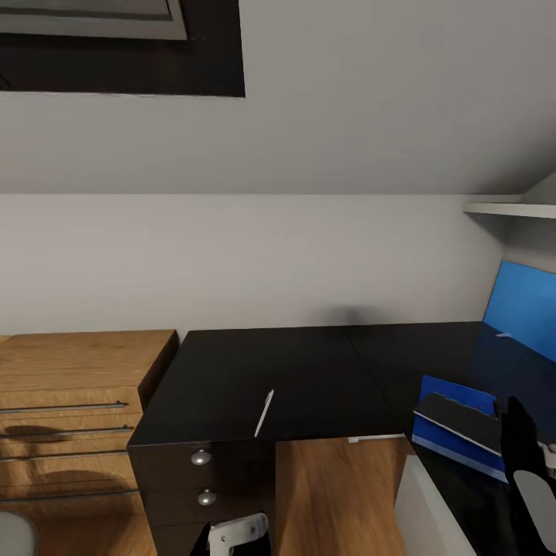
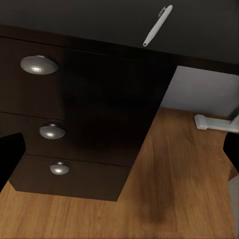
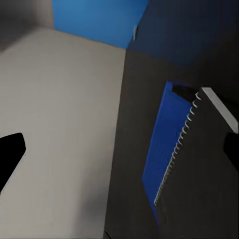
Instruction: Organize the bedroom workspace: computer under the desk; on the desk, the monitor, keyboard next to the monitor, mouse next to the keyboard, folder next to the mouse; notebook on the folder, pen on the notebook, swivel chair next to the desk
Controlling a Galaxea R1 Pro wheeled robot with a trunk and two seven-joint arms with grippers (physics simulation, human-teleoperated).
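One pen (image 1: 264,412), one folder (image 1: 455,421), one notebook (image 1: 462,417) on one desk (image 1: 255,378); three drawer knobs (image 2: 39,64); one wooden dresser (image 1: 73,409) at left; one blue wall panel (image 1: 525,309) far right.

Pale grey walls (image 1: 255,255) meet a sloped ceiling with a dark-framed skylight (image 1: 123,46). A light wooden dresser (image 1: 73,417) stands on light wood floor (image 1: 332,494), a white wall shelf (image 1: 510,208) above a bright-blue wall panel (image 1: 525,305).
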